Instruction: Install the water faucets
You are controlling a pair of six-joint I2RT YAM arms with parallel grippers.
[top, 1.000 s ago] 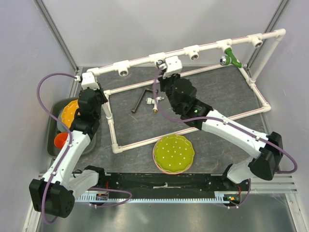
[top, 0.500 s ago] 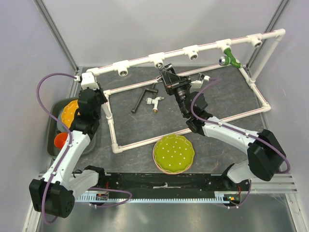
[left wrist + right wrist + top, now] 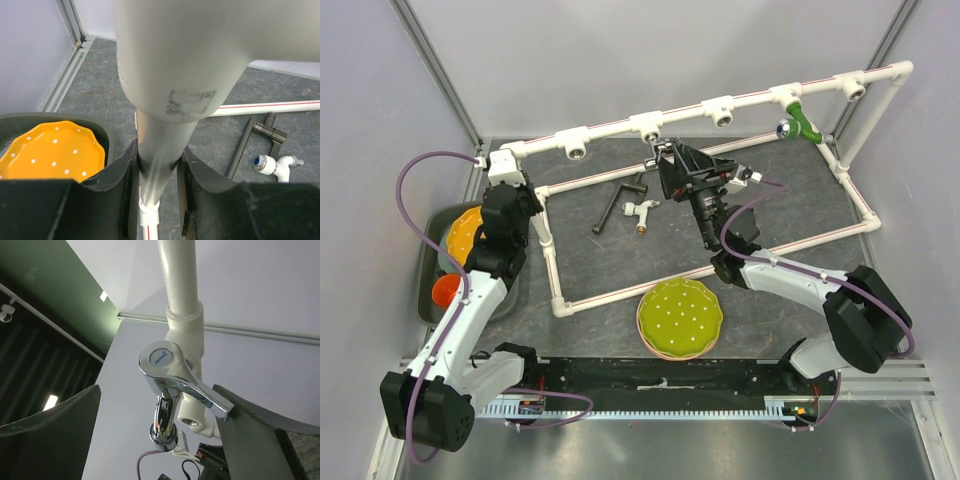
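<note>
The shiny silver faucet [image 3: 170, 390] with its lever handle sits in a white tee socket [image 3: 192, 412] of the pipe frame. It hangs between the wide-apart jaws of my right gripper [image 3: 157, 390], which is open; the lever's tip is at the right finger [image 3: 255, 430]. From above, the right gripper [image 3: 692, 170] stands just below the frame's second tee [image 3: 648, 124] from the left. The white faucet with a brass end [image 3: 642, 210] [image 3: 275, 166] lies loose on the mat. My left gripper [image 3: 157, 170] [image 3: 512, 200] is shut on the frame's white pipe [image 3: 150, 215].
A black L-shaped bar [image 3: 617, 202] lies beside the white faucet. A green faucet [image 3: 802, 121] sits in the frame's second tee from the right. A green plate [image 3: 680, 318] lies near the front. A grey bin [image 3: 428, 262] at the left holds an orange plate [image 3: 465, 232].
My right gripper has opened and let go of the silver faucet, which stays in the tee. Its wrist has turned. The left arm has not moved.
</note>
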